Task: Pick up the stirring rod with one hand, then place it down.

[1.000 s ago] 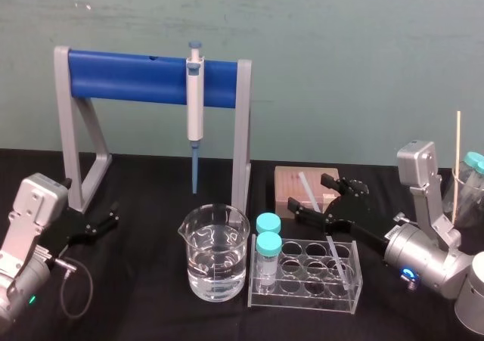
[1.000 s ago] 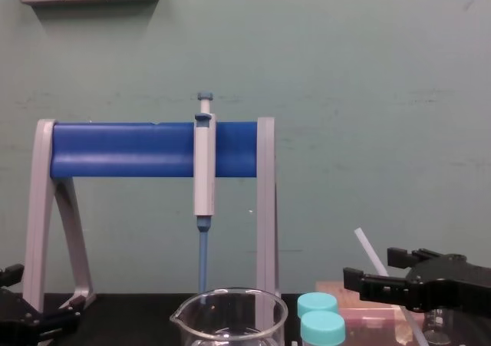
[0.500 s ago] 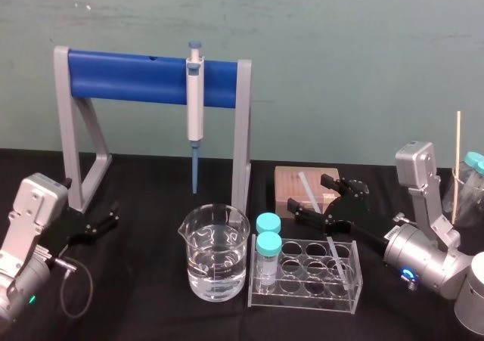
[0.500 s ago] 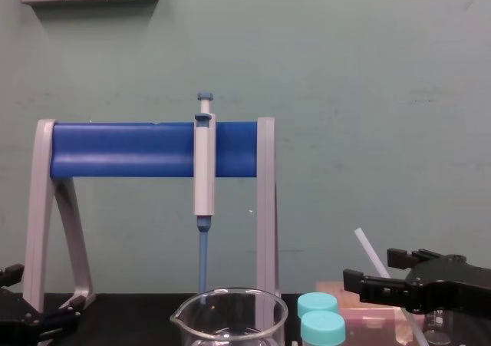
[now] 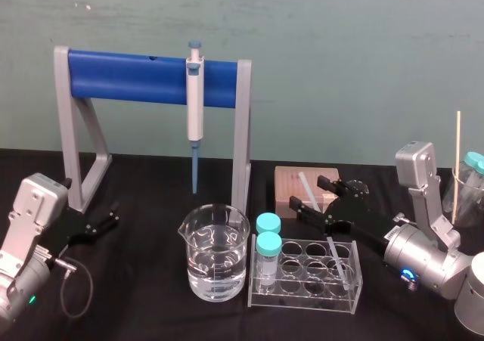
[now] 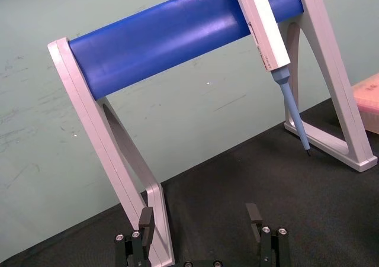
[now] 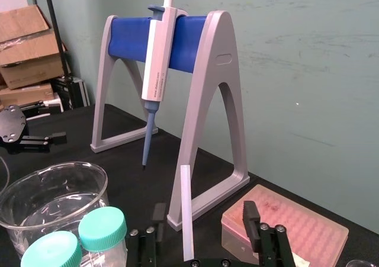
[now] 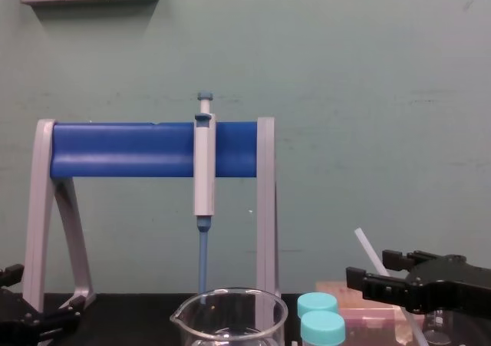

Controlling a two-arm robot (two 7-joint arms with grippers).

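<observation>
The stirring rod (image 5: 303, 184) is a thin translucent white rod that leans in the clear tube rack (image 5: 302, 297), its top tilted toward the back left. My right gripper (image 5: 308, 193) straddles its upper part. In the right wrist view the rod (image 7: 187, 214) stands between the two black fingers (image 7: 252, 218) with a gap on each side, so the gripper (image 7: 204, 216) is open. The chest view shows the rod (image 8: 366, 246) rising just behind that gripper (image 8: 370, 265). My left gripper (image 5: 106, 220) rests open at the table's left, nothing between its fingers (image 6: 146, 217).
A beaker of water (image 5: 214, 254) stands left of the rack, which holds two teal-capped tubes (image 5: 268, 243). Behind the rod lies a pink tip box (image 5: 290, 184). A grey pipette (image 5: 195, 99) hangs on the blue-barred stand (image 5: 128, 76). A thin wooden stick (image 5: 457, 167) stands at far right.
The right gripper's fingers have drawn slightly closer together around the rod. The rod, the left arm and everything else are where they were.
</observation>
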